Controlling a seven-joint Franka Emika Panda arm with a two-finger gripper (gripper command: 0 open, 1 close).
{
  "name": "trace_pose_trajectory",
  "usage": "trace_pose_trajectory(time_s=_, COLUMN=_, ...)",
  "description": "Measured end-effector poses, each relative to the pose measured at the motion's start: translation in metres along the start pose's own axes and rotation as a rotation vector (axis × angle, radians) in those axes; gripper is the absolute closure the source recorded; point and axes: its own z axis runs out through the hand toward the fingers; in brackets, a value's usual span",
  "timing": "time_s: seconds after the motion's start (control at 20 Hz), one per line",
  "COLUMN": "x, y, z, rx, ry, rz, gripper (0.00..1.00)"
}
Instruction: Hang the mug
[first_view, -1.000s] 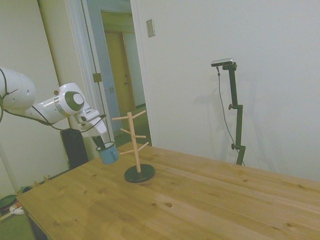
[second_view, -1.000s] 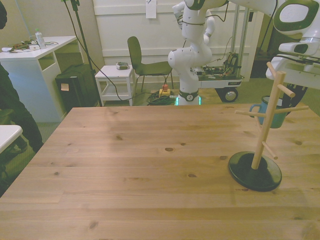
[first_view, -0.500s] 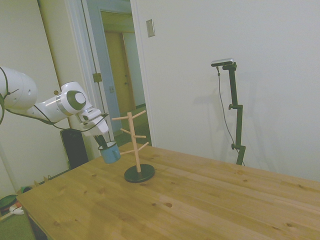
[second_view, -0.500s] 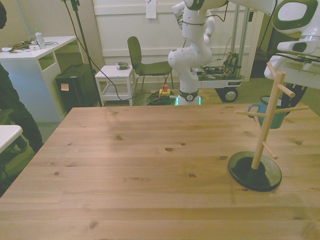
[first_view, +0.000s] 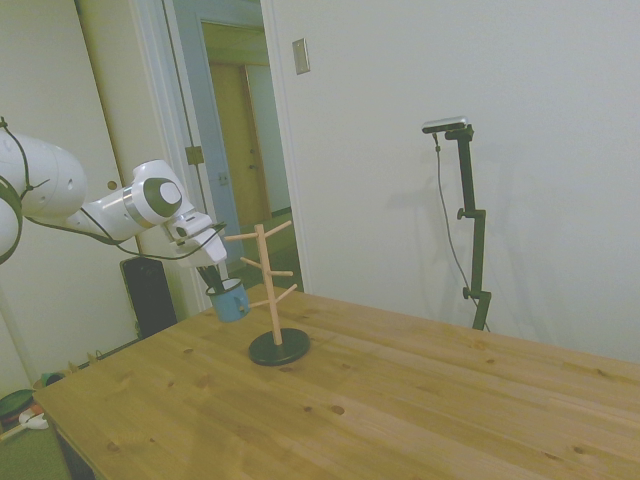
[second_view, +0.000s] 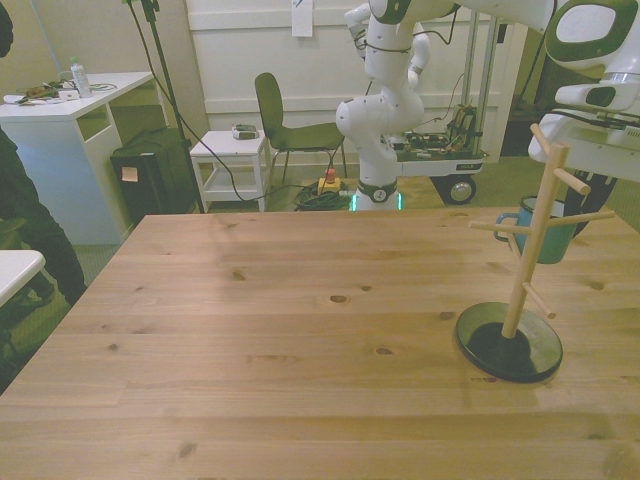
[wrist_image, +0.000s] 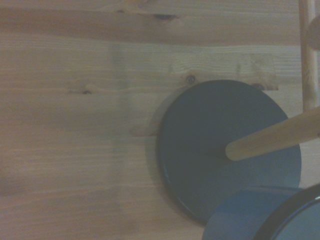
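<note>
One mug (first_view: 230, 300) held aloft by tool (first_view: 212, 280), beside peg stand (first_view: 272, 295), no legible writing

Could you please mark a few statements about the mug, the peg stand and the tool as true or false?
1. The mug is held off the table by the tool. True.
2. The mug already hangs on a peg. False: the tool holds it beside the peg stand.
3. The peg stand has a dark round base. True.
4. The peg stand lies tipped over. False: it stands upright.
</note>
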Motion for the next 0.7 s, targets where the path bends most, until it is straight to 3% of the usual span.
trace_pose_trajectory(time_s=0.7, x=0.0103, y=-0.0074, z=0.0054, rx=-0.032, ry=0.009, rz=0.012, gripper=1.0)
